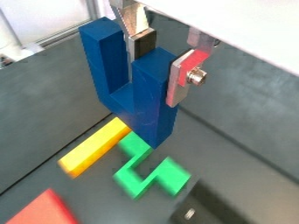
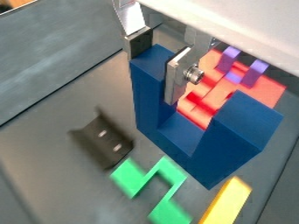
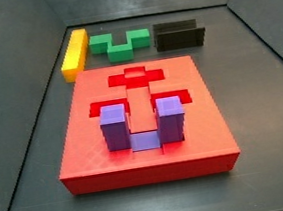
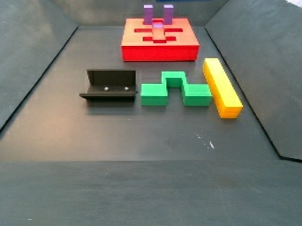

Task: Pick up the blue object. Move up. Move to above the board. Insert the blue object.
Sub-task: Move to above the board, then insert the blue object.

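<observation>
My gripper point(image 1: 162, 66) is shut on one prong of the dark blue U-shaped block point(image 1: 126, 83) and holds it well above the floor, prongs up. Both wrist views show the same grip point(image 2: 160, 63), with the blue block point(image 2: 187, 131) hanging below the silver fingers point(image 2: 183, 77). The red board point(image 3: 89, 136) lies flat, with a lighter purple U-shaped block point(image 3: 141, 125) standing in it. The board also shows in a wrist view point(image 2: 267, 89), off to one side of the held block. The gripper shows in neither side view, and only an edge of the blue block shows at the top of one.
A green block point(image 4: 175, 90), a yellow bar point(image 4: 221, 86) and the dark fixture point(image 4: 112, 86) stand in a row on the grey floor, apart from the board point(image 4: 136, 50). They lie below the gripper: the green block point(image 1: 149, 171), the yellow bar point(image 1: 96, 146), the fixture point(image 2: 105, 140).
</observation>
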Available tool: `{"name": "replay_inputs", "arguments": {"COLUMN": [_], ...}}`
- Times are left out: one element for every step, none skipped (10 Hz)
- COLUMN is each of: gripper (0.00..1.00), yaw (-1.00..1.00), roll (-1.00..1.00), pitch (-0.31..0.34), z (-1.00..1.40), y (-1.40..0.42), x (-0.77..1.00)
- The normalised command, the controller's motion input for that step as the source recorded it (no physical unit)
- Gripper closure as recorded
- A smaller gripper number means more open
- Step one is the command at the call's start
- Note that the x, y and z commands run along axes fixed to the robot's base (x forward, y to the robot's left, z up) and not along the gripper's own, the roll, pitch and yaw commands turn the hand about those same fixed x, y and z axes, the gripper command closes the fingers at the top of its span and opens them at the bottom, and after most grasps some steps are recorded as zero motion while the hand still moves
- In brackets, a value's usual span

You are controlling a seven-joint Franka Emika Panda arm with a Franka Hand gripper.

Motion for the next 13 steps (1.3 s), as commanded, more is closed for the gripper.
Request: {"name": "replay_inputs", "arguments": {"gripper": [1.0, 1.0, 1.0, 1.0, 1.0, 1.0, 1.0, 1.0, 1.0, 1.0, 1.0, 1.0, 1.0], "yaw": [0.0, 0.0, 0.01, 0.01, 0.01, 0.0, 0.01, 0.0, 0.01, 0.0, 0.0, 0.0, -0.04], "roll": [0.0, -0.02, -0.01, 0.0, 0.0, 0.01, 0.0, 0.0, 0.01, 0.02, 0.0, -0.01, 0.0], "pitch": [0.033, 0.018, 0.016, 0.019, 0.04, 0.058, 0.086, 0.124, 0.131, 0.059, 0.044, 0.014, 0.057], "z": [0.14, 0.14, 0.15, 0.16, 0.18, 0.2, 0.12, 0.05, 0.04, -0.23, -0.11, -0.05, -0.38], "y": [-1.4, -1.4, -1.4, -1.4, -1.4, -1.4, -0.75, -0.28, -0.18, -0.06, -0.07, -0.01, 0.0], "x": [-0.13, -0.13, -0.13, -0.12, -0.11, -0.09, -0.02, 0.05, 0.06, 0.02, 0.06, 0.04, 0.26]}}
